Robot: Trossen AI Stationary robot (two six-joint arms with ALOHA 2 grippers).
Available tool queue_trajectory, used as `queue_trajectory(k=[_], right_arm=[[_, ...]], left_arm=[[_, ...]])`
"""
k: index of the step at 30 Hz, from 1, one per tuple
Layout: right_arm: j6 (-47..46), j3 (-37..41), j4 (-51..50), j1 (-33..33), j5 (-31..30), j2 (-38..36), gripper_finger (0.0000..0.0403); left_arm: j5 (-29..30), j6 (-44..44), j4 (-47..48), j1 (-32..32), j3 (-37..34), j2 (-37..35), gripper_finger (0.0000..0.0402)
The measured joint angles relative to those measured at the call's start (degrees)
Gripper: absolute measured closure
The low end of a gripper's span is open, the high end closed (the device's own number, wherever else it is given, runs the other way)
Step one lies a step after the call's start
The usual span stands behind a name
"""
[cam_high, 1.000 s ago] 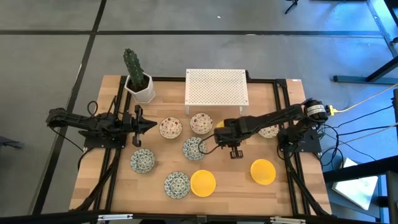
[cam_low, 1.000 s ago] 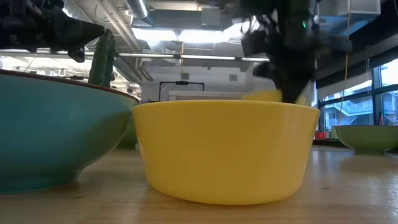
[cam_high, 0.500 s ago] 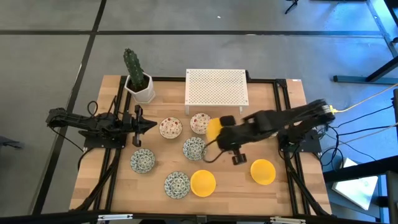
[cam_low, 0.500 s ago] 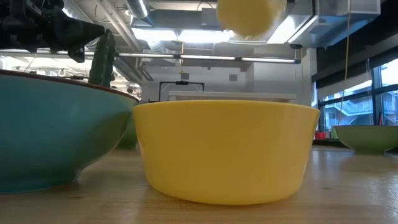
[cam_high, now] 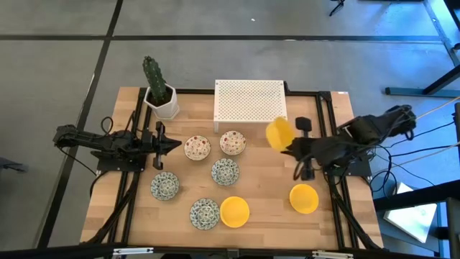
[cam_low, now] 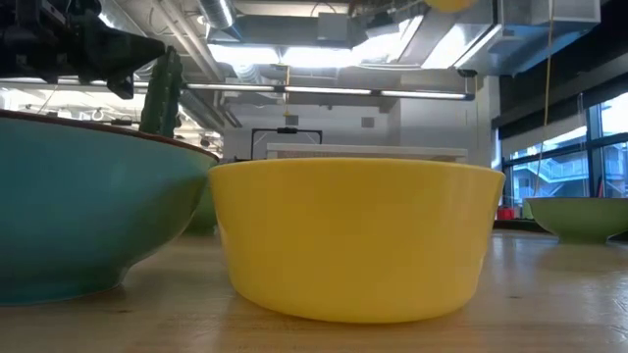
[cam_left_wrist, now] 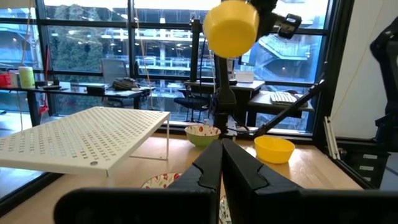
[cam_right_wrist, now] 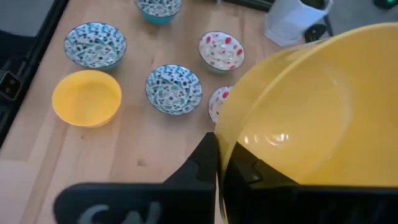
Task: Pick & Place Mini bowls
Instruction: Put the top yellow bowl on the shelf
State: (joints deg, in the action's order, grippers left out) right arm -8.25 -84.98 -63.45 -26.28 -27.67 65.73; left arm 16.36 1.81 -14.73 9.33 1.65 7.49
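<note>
Yellow mini bowl [cam_high: 279, 134] pinched at rim by right gripper [cam_high: 290, 149], lifted clear above worktop [cam_high: 330, 216] near white perforated rack [cam_high: 250, 101]. Eight other mini bowls [cam_high: 224, 171] on worktop. Left gripper [cam_high: 177, 144] clenched empty, near left edge.

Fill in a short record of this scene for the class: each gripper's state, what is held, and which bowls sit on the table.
right gripper: shut on yellow mini bowl, lifted by the white perforated rack
left gripper: shut, empty, waiting at table's left
yellow bowls on table: two
blue-green patterned bowls: three
reddish floral bowls: three
cactus pot: back left corner
</note>
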Motion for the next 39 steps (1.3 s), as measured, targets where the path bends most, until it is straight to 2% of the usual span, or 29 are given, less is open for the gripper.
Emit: queue_trajectory(k=[5, 11, 15, 19, 24, 27, 33, 39], right_arm=[[-0.7, 11.3, 7.8, -0.6, -0.2, -7.0, 0.0397], [2.7, 23.7, 18.8, 0.1, 0.3, -13.4, 0.0397], [3.0, 27.9, 24.1, 1.8, 0.8, -15.2, 0.0397], [3.9, 28.4, 26.5, 4.4, 3.4, -14.3, 0.0397], [4.4, 23.4, 25.9, 10.7, 3.7, -10.7, 0.0398], [5.7, 18.2, 23.1, 15.4, 7.8, -6.7, 0.0398], [8.6, 4.5, 14.7, 22.6, 11.1, 5.2, 0.0398], [11.4, -9.3, 2.6, 30.3, 11.8, 16.8, 0.0398]], left_arm=[[0.0, 0.0, -0.1, 0.0, 0.0, 0.0, 0.0394], [0.0, -0.3, -0.1, 0.0, 0.0, 0.0, 0.0395], [0.1, -0.4, -0.1, 0.0, 0.0, 0.0, 0.0394], [0.3, -0.5, -0.1, 0.0, 0.0, 0.0, 0.0394], [2.6, -0.6, -0.1, 0.0, 0.0, 0.0, 0.0394], [3.2, -0.6, -0.1, 0.0, 0.0, 0.0, 0.0393], [3.6, -0.6, -0.1, 0.0, 0.0, 0.0, 0.0395], [4.3, -0.6, -0.1, 0.0, 0.0, 0.0, 0.0394]])
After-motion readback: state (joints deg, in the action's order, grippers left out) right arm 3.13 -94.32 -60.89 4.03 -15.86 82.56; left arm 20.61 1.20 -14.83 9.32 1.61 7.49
